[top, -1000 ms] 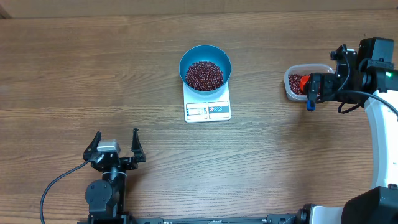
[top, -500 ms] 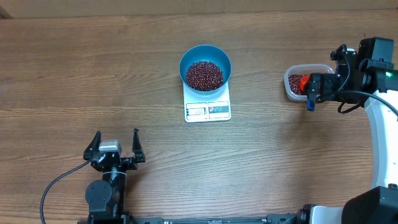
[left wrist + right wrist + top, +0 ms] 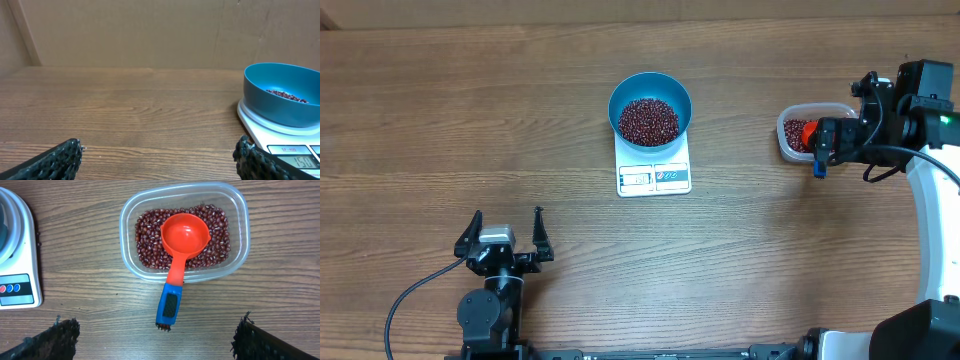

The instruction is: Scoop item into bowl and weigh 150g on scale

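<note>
The blue bowl [image 3: 650,108] stands on the white scale [image 3: 654,177], holding a heap of dark red beans [image 3: 649,121]. In the left wrist view the bowl [image 3: 282,95] sits to the right and the scale's display [image 3: 300,161] reads 150. More beans fill a clear tub [image 3: 184,232] in which an orange scoop [image 3: 184,234] rests, its blue handle [image 3: 170,305] sticking out over the rim toward me. My right gripper [image 3: 155,330] hangs open above the handle's end, holding nothing. My left gripper [image 3: 507,228] stands open and empty over bare table near the front.
The tub [image 3: 800,132] lies at the table's right, close to my right arm. A back wall [image 3: 150,30] rises behind the table. A few stray beans lie by the scale's edge [image 3: 36,235].
</note>
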`<action>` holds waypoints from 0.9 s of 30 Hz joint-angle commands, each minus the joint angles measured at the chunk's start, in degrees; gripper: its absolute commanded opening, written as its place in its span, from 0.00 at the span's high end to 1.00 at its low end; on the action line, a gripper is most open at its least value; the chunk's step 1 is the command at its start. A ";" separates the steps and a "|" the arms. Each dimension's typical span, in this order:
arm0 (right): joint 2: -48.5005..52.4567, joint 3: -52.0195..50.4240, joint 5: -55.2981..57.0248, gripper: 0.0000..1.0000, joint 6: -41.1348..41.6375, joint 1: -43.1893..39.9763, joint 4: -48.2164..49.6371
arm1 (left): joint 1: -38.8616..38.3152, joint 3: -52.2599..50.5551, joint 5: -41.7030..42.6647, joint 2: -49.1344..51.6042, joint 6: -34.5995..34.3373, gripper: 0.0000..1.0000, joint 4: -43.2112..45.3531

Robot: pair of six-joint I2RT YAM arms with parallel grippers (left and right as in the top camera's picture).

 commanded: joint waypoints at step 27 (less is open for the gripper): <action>-2.49 1.51 -3.02 0.00 0.15 -0.04 1.86 | 0.33 -0.22 1.05 -0.59 1.46 0.01 0.02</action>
